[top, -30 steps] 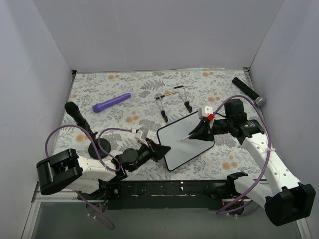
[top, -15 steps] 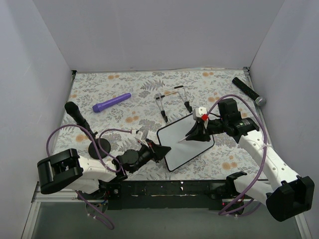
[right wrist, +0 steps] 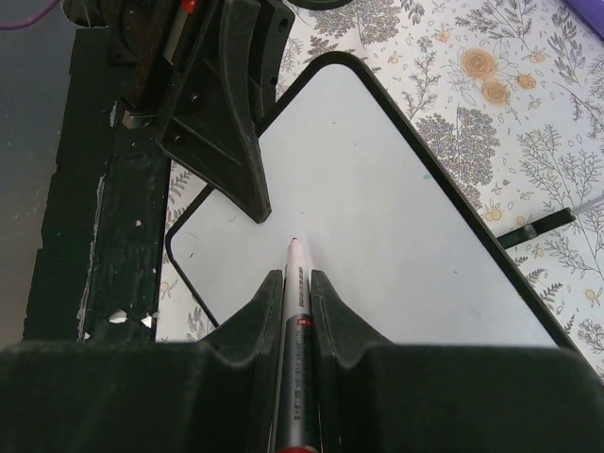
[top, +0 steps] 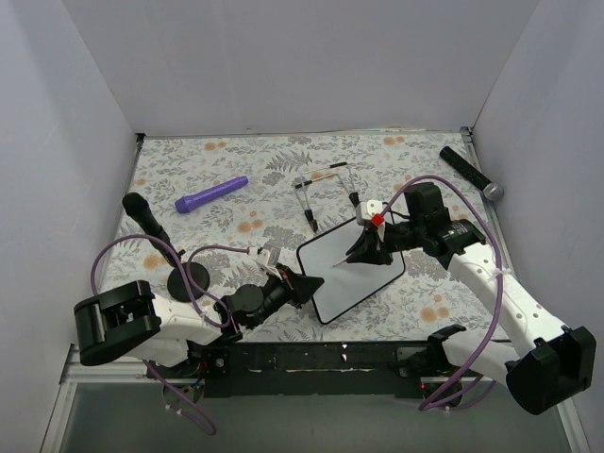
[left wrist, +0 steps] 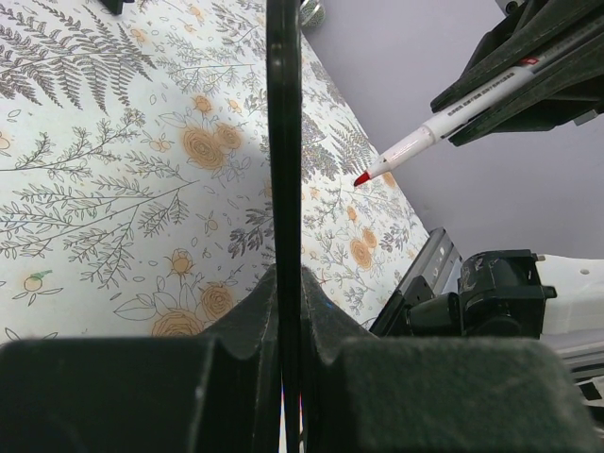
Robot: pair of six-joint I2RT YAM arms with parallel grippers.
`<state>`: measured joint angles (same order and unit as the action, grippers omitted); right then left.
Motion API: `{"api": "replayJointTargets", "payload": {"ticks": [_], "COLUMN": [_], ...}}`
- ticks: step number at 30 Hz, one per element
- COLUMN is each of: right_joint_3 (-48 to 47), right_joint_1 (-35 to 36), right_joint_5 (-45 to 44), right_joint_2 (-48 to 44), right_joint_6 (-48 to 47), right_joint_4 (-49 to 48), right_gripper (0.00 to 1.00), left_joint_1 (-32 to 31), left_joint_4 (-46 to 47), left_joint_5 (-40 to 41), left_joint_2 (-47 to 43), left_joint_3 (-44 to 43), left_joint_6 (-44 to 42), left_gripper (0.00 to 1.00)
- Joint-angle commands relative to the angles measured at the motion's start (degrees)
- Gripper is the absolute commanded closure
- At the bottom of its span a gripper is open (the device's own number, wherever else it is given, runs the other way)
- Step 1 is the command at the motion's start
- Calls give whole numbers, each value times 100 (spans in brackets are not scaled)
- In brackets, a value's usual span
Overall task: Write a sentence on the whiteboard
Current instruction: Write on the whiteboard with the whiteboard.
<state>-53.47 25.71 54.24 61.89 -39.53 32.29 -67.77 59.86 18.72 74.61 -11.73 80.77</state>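
The whiteboard (top: pixel 363 274) lies tilted on the floral table, white with a black rim, and no red writing shows on it. My left gripper (top: pixel 310 283) is shut on its left edge; in the left wrist view the board (left wrist: pixel 283 142) stands edge-on between the jaws of that gripper (left wrist: pixel 288 283). My right gripper (top: pixel 366 247) is shut on a red-tipped marker (right wrist: pixel 295 283), whose tip hovers just above the blank board (right wrist: pixel 396 189) near the left gripper's fingers (right wrist: pixel 226 142). The marker (left wrist: pixel 425 137) also shows in the left wrist view, its tip apart from the board.
A thin black wire stand (top: pixel 326 193) stands behind the board. A purple pen-shaped object (top: pixel 210 195) lies at the back left. A black cylinder (top: pixel 469 172) lies at the back right. A black stick (top: pixel 146 219) on a round base (top: pixel 189 278) is at the left.
My right gripper has moved slightly left with the marker, still over the board's middle. The left gripper and the board have not moved.
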Motion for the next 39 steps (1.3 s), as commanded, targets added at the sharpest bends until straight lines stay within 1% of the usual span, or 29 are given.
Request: {"api": "replayJointTargets", "payload": {"ticks": [1, 6, 13, 25, 28, 30, 32, 39], "right_joint_3": [-67, 30, 276, 311, 172, 39, -101, -330], "right_joint_1": [48, 39, 48, 92, 100, 100, 100, 100], "right_joint_5": [52, 148, 324, 175, 140, -35, -220, -141], "right_joint_2": [-80, -124, -203, -177, -151, -98, -37, 139], "right_joint_6": [95, 50, 270, 393, 201, -124, -230, -441], "right_joint_4": [-215, -197, -417, -628, -506, -277, -198, 39], "right_gripper": [99, 99, 99, 99, 99, 99, 99, 99], "left_joint_1": [-35, -44, -70, -79, -88, -88, -88, -88], "left_joint_4": [597, 633, 685, 712, 694, 668, 642, 606], "left_joint_5": [220, 211, 220, 202, 202, 185, 185, 220], "left_joint_2": [-25, 18, 62, 133, 150, 142, 133, 80], "left_joint_3": [-137, -137, -137, -172, -172, -181, -190, -190], "left_joint_6": [-79, -79, -70, -70, -70, -79, -62, -53], "left_gripper": [100, 100, 100, 100, 100, 100, 100, 100]}}
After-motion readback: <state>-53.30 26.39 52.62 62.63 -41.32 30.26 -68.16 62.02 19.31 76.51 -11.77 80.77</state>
